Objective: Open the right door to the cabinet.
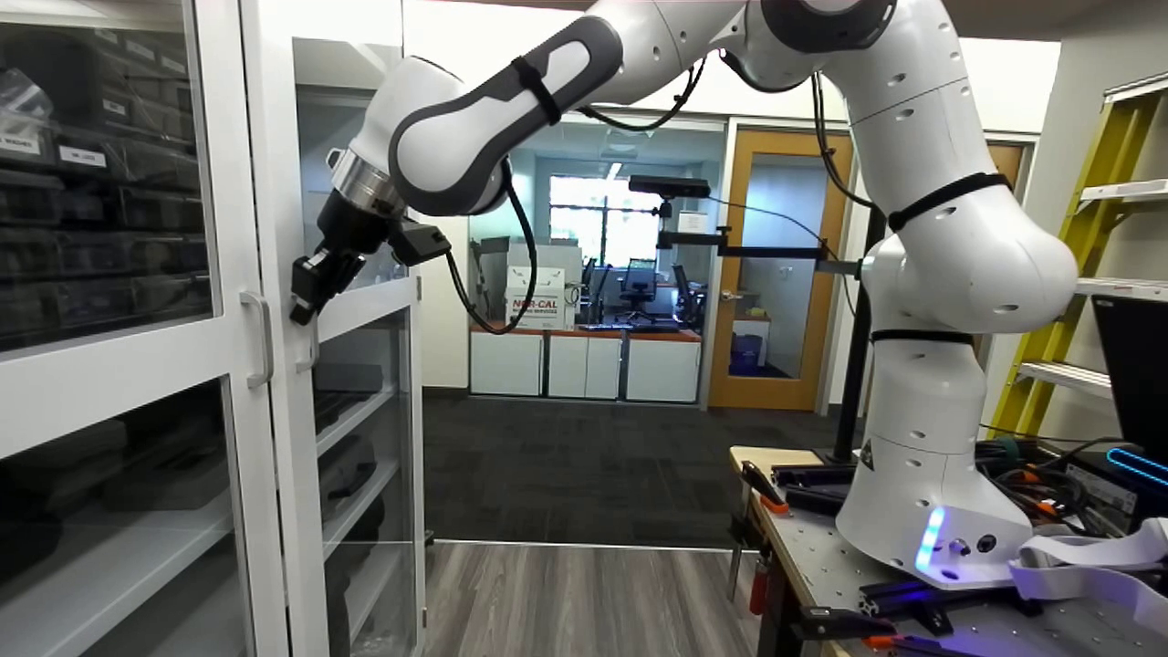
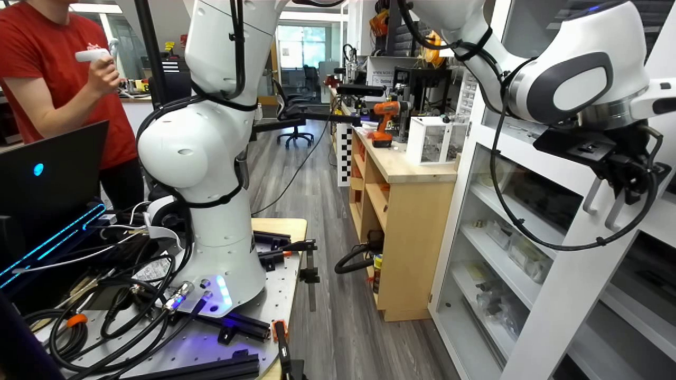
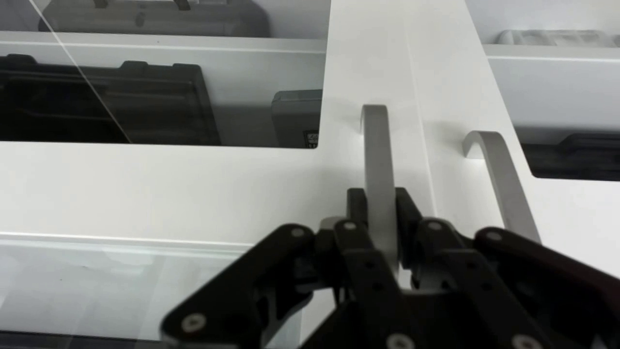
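Blk two-finger gripper (image 3: 381, 202) is clamped onto a grey bow-shaped handle (image 3: 377, 140), gripping both sides. Handle's on the white-framed glass R cabinet door (image 1: 370, 307), which looks closed, edge to edge w/ the white-framed glass L door (image 1: 109, 374); latter's matching handle (image 1: 266, 338) is just beside. In an exterior view, red-shirted person (image 2: 58, 84) at L w/ white handheld controller (image 2: 92, 54).

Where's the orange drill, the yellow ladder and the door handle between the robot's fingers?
Drill (image 2: 387, 109): in an exterior view, on its orange body.
Ladder (image 1: 1079, 222): in an exterior view, on its yellow rail.
Door handle (image 3: 379, 167): in the wrist view, on its bar.
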Robot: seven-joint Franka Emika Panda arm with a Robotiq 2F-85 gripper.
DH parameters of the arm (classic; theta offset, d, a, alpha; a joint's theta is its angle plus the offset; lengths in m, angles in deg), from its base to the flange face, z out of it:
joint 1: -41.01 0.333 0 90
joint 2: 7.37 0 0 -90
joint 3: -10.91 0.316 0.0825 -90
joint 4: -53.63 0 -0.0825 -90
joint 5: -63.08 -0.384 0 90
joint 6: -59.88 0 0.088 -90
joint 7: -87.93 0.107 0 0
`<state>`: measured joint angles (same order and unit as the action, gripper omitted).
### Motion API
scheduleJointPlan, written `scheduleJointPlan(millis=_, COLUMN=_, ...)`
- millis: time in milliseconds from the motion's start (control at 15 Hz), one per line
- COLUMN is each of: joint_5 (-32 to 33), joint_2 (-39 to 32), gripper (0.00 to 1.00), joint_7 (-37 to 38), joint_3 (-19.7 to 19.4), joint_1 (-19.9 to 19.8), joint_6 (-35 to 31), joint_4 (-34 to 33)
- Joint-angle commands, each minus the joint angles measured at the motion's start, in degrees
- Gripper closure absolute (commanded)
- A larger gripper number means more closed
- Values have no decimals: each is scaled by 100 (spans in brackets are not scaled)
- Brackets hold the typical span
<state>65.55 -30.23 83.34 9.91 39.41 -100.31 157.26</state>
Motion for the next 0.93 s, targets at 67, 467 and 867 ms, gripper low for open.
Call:
scheduleJointPlan(millis=67, joint_5=-90, joint_2=369, gripper=95, joint_7=-140, joint_3=55, joint_1=-149, joint_6=200, joint_4=324)
scheduleJointPlan(millis=467, joint_5=-173, joint_2=505, gripper=95, joint_7=-453, joint_3=125, joint_1=-341, joint_6=220, joint_4=482)
scheduleJointPlan(millis=867, joint_5=-1299, joint_2=798, gripper=95, joint_7=-2085, joint_3=840, joint_1=-1126, joint_6=158, joint_4=815)
